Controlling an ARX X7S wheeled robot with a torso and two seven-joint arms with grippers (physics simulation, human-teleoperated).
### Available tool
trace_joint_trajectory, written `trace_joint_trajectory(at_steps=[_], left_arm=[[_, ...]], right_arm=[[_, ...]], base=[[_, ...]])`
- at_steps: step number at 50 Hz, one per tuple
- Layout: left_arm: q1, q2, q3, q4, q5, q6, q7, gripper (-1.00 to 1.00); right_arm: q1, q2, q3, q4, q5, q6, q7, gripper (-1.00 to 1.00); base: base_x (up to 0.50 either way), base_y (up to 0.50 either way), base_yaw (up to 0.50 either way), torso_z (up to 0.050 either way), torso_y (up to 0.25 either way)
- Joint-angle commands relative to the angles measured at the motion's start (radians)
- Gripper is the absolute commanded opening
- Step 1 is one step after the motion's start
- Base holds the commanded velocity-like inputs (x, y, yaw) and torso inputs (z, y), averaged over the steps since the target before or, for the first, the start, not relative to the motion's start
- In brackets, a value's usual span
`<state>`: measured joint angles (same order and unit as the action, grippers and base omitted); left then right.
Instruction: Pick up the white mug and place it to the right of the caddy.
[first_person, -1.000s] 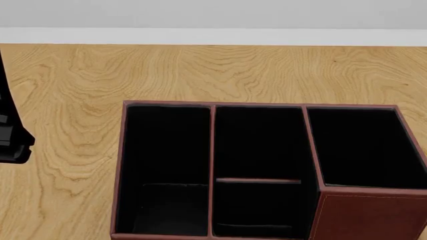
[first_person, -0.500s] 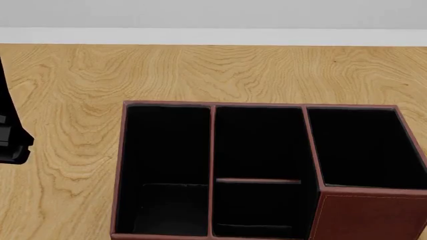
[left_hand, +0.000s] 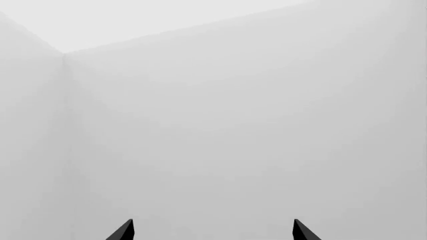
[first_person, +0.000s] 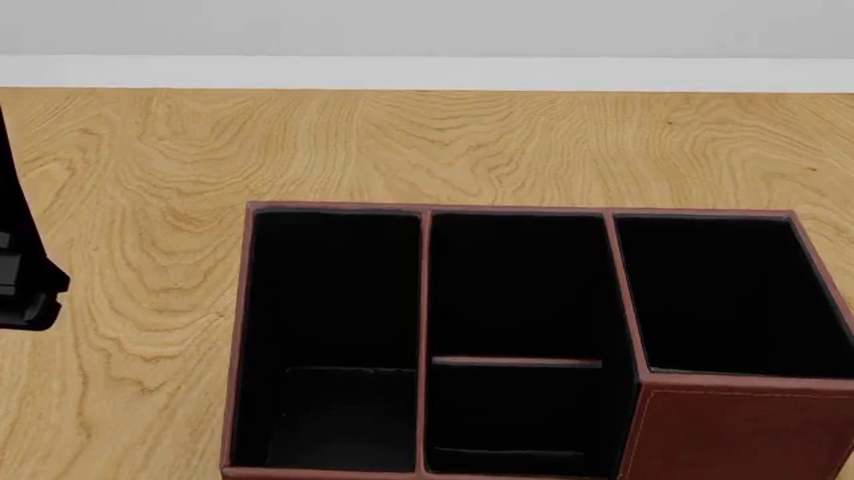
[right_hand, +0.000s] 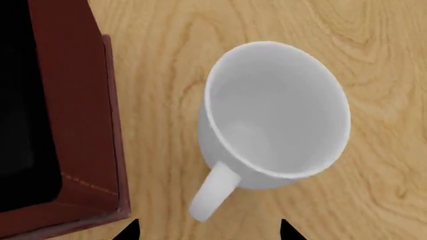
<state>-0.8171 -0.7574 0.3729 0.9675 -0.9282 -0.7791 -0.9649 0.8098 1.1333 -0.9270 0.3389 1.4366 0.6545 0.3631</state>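
The white mug (right_hand: 277, 117) stands upright and empty on the wooden table beside the caddy (right_hand: 70, 125), a small gap apart, its loop handle (right_hand: 212, 192) towards my right gripper. My right gripper (right_hand: 207, 234) hovers above it, jaws wide open and empty, only the fingertips (right_hand: 127, 231) showing. In the head view the reddish-brown caddy (first_person: 727, 425) with black-lined compartments fills the lower middle; the mug is out of that view. My left gripper (left_hand: 210, 231) is open and empty, facing a blank grey wall.
The wooden table (first_person: 400, 150) runs back to a pale wall. A black part of my left arm (first_person: 20, 280) shows at the head view's left edge.
The black left arm part at the head view's left edge has shifted slightly. Nothing else has visibly changed.
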Motion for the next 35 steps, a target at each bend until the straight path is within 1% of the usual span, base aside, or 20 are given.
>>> trace_joint_trajectory(at_steps=[1,14,26,35], left_arm=[[-0.012,-0.003,-0.001,0.01,-0.019,-0.002,-0.011,1.0],[-0.044,-0.013,-0.008,0.04,-0.075,-0.019,-0.05,1.0],[-0.046,-0.021,0.002,0.041,-0.073,-0.004,-0.054,1.0],[-0.025,-0.025,0.014,0.022,-0.036,0.028,-0.028,1.0]], right_arm=[[-0.034,0.096,0.033,-0.154,0.058,-0.019,0.06,1.0],[-0.095,0.25,0.069,-0.346,0.144,-0.106,0.111,1.0],[-0.166,0.434,0.064,-0.513,0.239,-0.301,0.118,1.0],[-0.162,0.437,0.073,-0.547,0.227,-0.332,0.15,1.0]], base=[[0.0,0.0,0.0,0.0,0.0],[0.0,0.0,0.0,0.0,0.0],[0.0,0.0,0.0,0.0,0.0],[0.0,0.0,0.0,0.0,0.0]])
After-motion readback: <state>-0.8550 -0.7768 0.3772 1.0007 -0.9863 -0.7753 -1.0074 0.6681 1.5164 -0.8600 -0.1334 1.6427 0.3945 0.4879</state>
